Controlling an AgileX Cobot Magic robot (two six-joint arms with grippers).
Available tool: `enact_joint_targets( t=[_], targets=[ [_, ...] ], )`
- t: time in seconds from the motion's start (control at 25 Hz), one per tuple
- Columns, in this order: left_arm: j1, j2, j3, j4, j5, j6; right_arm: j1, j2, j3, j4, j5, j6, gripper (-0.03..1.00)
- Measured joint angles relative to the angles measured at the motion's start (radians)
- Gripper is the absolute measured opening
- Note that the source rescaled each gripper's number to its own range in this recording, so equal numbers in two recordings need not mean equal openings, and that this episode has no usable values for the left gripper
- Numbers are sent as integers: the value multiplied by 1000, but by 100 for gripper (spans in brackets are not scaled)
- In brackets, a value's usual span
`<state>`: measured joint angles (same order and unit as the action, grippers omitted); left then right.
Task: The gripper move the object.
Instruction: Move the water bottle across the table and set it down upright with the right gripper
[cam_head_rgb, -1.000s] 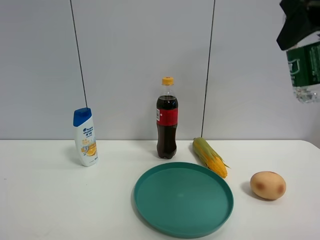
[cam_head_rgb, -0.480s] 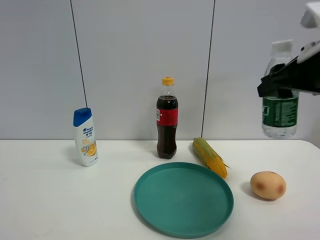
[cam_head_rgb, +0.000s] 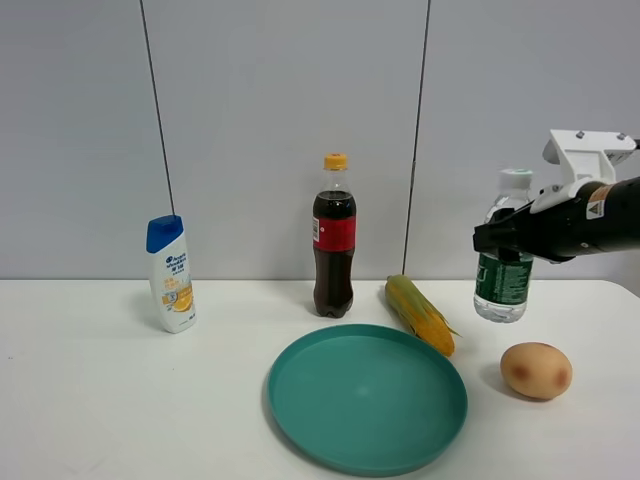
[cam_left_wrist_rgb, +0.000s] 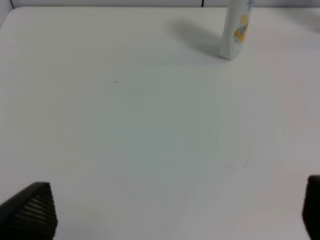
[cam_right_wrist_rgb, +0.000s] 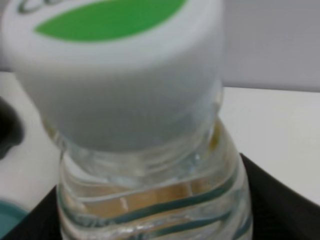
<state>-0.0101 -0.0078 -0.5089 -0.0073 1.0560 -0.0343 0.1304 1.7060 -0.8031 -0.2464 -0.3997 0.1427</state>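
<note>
Grip status: the right gripper (cam_head_rgb: 500, 240) is clamped on the water bottle (cam_head_rgb: 502, 287), with the jaws across the clear shoulder, below the white cap (cam_head_rgb: 516, 181) and above the dark green label. Holding at this height leaves the label and the base uncovered, and the heavier lower part hangs under the grip, which keeps the bottle upright. The right wrist view shows the same bottle (cam_right_wrist_rgb: 150, 190) filling the frame between the two dark jaws, cap (cam_right_wrist_rgb: 115, 65) towards the camera.

Location of the bottle: at the right side of the table (cam_head_rgb: 90, 400), behind the potato (cam_head_rgb: 536, 370) and to the right of the corn cob (cam_head_rgb: 420, 314), touching neither. Its base hangs in the air, well clear of the table surface.

The arm reaches in from the right, roughly level, so the forearm passes above the potato and does not disturb it.

The left gripper (cam_left_wrist_rgb: 170, 212) is released, with its fingertips spread wide over bare table. It holds nothing. The shampoo bottle (cam_left_wrist_rgb: 235, 30) stands well ahead of it.

The plate (cam_head_rgb: 366, 397) lies empty at the centre front, with the cola bottle (cam_head_rgb: 334, 235) upright behind it. Judgement: the bottle is in transit or being set down, and the potato and corn cob limit the room on both sides.
</note>
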Motion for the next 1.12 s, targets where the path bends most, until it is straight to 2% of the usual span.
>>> enact_joint_targets(
  t=[0.16, 0.32, 0.64, 0.92, 1.12],
  targets=[
    [0, 0, 0, 0, 0, 0, 0, 74, -57, 91, -13, -143, 0],
    [0, 0, 0, 0, 0, 0, 0, 109, -113, 100, -24, -185, 0],
    [0, 0, 0, 0, 0, 0, 0, 206, -204, 104, -42, -196, 0],
    [0, 0, 0, 0, 0, 0, 0, 273, -211, 104, -119, -196, 0],
    [0, 0, 0, 0, 0, 0, 0, 298, -214, 111, -132, -194, 0]
  ],
)
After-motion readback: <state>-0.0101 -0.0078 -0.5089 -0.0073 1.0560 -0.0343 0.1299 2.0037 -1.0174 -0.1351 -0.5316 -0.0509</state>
